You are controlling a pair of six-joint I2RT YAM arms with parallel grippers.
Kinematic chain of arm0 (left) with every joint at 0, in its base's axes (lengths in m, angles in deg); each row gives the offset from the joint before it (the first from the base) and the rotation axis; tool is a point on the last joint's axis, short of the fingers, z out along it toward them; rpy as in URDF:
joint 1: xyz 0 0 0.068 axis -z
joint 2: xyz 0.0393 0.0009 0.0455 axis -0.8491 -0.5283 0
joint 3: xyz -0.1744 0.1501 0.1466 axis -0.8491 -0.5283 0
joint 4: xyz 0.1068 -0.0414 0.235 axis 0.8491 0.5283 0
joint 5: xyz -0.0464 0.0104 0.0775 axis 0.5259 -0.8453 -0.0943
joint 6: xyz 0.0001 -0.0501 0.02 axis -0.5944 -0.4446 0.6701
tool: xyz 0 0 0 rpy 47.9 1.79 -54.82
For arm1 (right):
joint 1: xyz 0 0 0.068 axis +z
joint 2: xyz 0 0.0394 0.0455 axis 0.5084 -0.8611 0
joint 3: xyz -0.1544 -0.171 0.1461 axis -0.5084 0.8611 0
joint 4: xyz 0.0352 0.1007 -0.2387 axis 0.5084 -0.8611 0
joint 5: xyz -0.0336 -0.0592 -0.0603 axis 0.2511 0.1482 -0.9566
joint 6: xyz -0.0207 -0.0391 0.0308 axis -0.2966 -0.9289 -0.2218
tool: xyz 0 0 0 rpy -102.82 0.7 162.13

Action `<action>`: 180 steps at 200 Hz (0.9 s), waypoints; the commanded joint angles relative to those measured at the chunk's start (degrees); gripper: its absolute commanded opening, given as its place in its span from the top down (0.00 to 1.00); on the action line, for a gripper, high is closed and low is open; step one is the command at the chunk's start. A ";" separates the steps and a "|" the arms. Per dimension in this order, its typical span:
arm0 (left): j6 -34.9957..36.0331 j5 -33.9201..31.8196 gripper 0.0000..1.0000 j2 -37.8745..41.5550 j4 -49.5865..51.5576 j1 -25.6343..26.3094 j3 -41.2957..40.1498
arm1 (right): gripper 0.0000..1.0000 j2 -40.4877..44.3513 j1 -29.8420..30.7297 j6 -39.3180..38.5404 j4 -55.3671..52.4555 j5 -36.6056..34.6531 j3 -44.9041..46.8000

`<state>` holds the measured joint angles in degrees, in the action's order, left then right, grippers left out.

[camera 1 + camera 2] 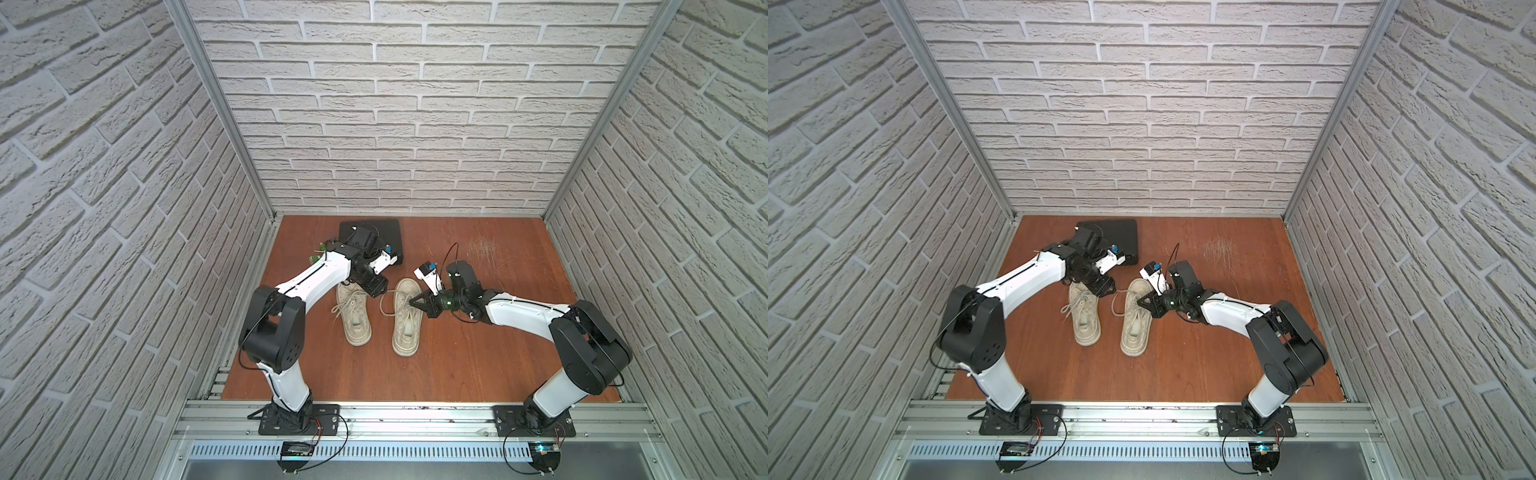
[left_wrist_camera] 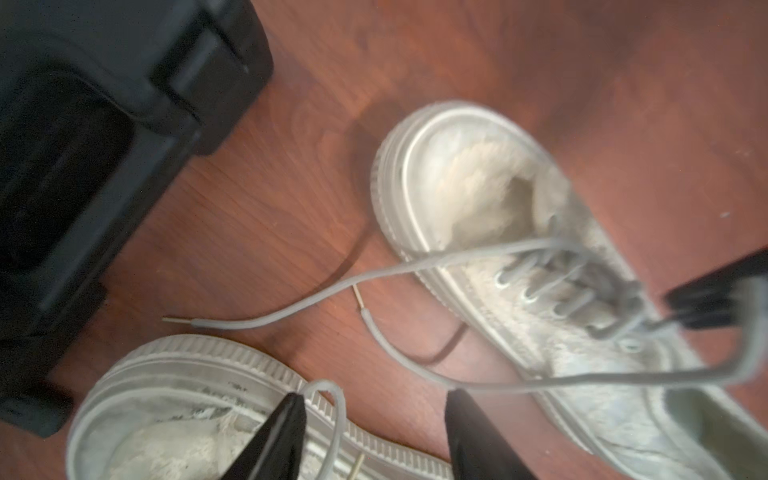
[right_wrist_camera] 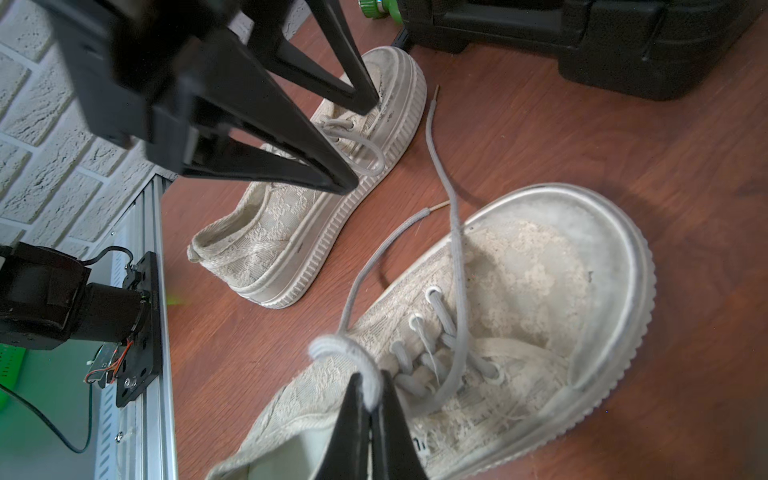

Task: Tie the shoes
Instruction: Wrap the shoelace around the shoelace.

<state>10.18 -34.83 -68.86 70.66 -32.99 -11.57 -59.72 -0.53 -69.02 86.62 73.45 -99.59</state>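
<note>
Lace loop (image 3: 345, 347) of the three-o'clock shoe (image 3: 540, 291) is clamped in the right gripper (image 3: 370, 388), while the left gripper (image 2: 376, 397) hangs, jaws apart, over the nine-o'clock shoe (image 2: 174, 365).

Worn beige shoes (image 1: 355, 322) stand side by side, soles down (left lace tied in a bow, right lace untied).

**Bright overheads, one smeared wrist view**

Both top views are bright and evenly lit, with the walls (image 1: 104, 166) bowed at the edges. Shadows under the shoes (image 1: 357, 320) are soft. The left wrist view is motion-blurred; the right wrist view is sharp.
</note>
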 commanded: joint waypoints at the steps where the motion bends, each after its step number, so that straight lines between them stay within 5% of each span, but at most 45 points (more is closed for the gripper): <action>1: 7.35 -1.99 0.41 -3.75 6.60 -0.07 3.29 | 0.97 0.94 0.57 -0.67 0.56 -0.10 -1.46; 88: 11.07 -4.25 0.42 -13.63 7.74 -0.04 10.88 | 0.97 0.71 0.83 -0.64 0.22 -0.19 -1.91; 180: 11.73 -7.11 0.57 -17.47 4.42 1.03 13.29 | 0.97 0.60 0.92 -0.40 0.21 -0.23 -1.90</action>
<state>21.22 -41.15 -85.34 75.93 -32.46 1.20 -59.72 -0.27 -69.02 85.99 73.29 -100.24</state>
